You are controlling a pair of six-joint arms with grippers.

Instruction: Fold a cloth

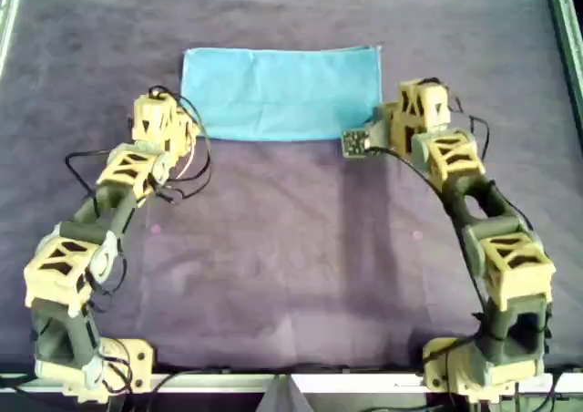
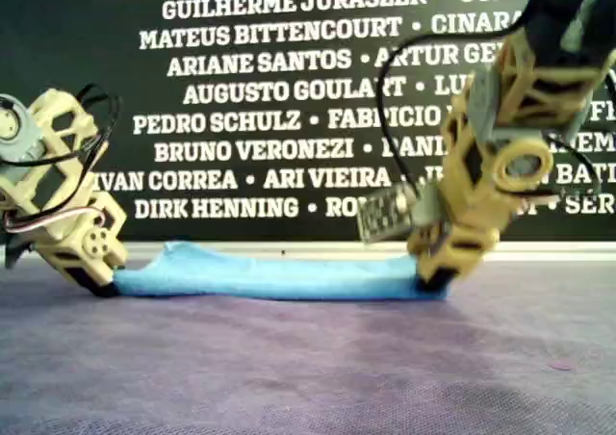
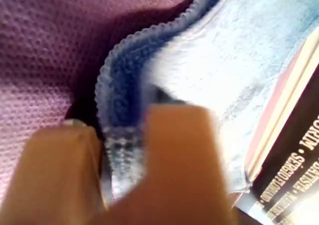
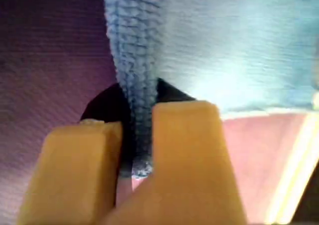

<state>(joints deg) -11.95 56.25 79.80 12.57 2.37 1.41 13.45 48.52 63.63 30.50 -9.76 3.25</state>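
A: Cloth (image 1: 281,93) sits on the purple felt bench (image 1: 291,248), toward the far side in the overhead view. It reads as a wide rectangle, and both wrist views show a doubled edge, so I'd judge one fold is already made.

B: Grippers?

A: Left gripper (image 1: 178,131) is at the near corner on the overhead view's left, fingers (image 3: 179,150) pinching the cloth edge. Right gripper (image 1: 390,120) is at the near corner on the overhead view's right, fingers (image 4: 189,150) also pinching a bunched edge. The exterior view shows both low, at the cloth's two ends.

B: Step in hand?

A: Can't tell whether they're finishing a fold or starting the next. Either way, the same advice applies.

B: Which is?

A: Keep both pinches firm and move the two arms level and in step, so the edge stays straight. Lift only enough to clear the felt; it looks grippy and could drag the lower layer. Line the edges up before letting go. Risk: one corner slips out, and the fold skews.
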